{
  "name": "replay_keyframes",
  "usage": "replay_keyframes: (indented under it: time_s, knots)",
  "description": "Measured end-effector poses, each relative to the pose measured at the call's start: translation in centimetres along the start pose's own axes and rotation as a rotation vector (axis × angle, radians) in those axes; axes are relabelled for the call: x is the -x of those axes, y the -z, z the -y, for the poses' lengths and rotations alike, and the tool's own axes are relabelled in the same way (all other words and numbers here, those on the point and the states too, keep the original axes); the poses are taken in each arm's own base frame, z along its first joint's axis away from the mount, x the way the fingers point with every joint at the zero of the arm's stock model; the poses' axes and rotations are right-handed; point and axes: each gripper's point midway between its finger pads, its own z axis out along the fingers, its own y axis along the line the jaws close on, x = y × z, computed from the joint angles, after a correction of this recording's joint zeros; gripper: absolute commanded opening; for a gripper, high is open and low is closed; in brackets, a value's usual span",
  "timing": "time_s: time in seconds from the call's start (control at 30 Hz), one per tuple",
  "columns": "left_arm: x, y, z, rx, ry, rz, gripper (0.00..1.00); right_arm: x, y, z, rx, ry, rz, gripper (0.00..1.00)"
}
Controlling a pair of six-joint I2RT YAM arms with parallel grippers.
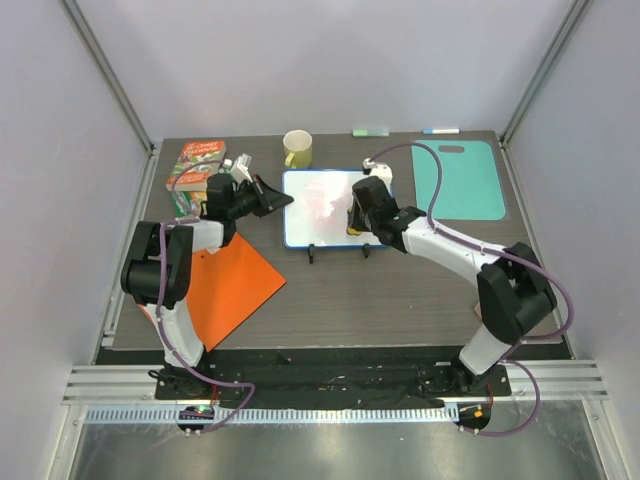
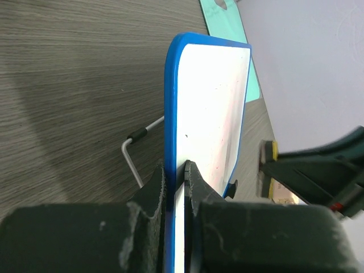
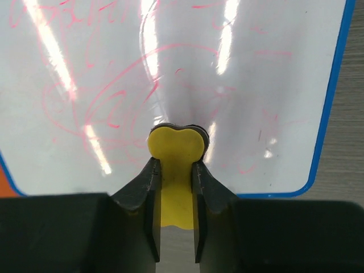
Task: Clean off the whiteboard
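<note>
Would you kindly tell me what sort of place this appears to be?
Probably a robotics lab test cell: a table walled by plain white panels, two arms bolted to its near edge, and staged props like the whiteboard and mug.

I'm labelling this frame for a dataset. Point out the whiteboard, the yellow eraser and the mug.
whiteboard point(image 1: 318, 210), top external view, middle of its white face.
yellow eraser point(image 3: 176, 147), right wrist view, its rounded head.
mug point(image 1: 298, 157), top external view, its outer wall.
</note>
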Motion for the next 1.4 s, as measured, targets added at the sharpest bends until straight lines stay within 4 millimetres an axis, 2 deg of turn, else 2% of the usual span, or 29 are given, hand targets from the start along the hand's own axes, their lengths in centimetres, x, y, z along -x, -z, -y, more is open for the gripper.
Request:
replay_keyframes:
  time_s: [0.1,0.2,0.33,0.43,0.5,0.57,0.77,1.1,1.4]
  knots:
    - [-0.2,0.1,-0.1,0.003,0.002,-0.001,0.00,-0.3,2.2,-1.7,0.056,0.031,-0.011,0.14]
    - [-0.4,0.2,-0.4,0.009,0.006,-0.002,0.00,-2.2,3.7,-2.9,0.097,0.072,-0.061,0.19]
    - [-0.4,0.2,-0.4,0.010,0.006,-0.003,0.00,-8.0,4.3,-2.1,0.084,0.143,-0.206,0.20]
    - [-0.4,0.2,-0.4,0.011,0.005,-0.002,0.00,-12.4,4.7,-0.4,0.042,0.189,-0.321,0.31]
    - [-0.4,0.2,-0.4,0.012,0.005,-0.002,0.00,-14.5,5.0,0.5,0.017,0.210,-0.379,0.37]
    - [-0.5,0.2,-0.4,0.013,0.006,-0.004,0.00,-15.3,5.1,0.7,0.008,0.219,-0.409,0.43]
    - [-0.5,0.2,-0.5,0.016,0.008,-0.007,0.00,-16.1,5.3,0.8,0.000,0.229,-0.432,0.44]
    - [-0.6,0.3,-0.5,0.020,0.011,-0.012,0.00,-15.9,5.5,0.6,-0.011,0.234,-0.431,0.45]
    - [-0.7,0.2,-0.5,0.021,0.007,-0.016,0.00,-16.3,5.5,1.2,-0.039,0.235,-0.443,0.42]
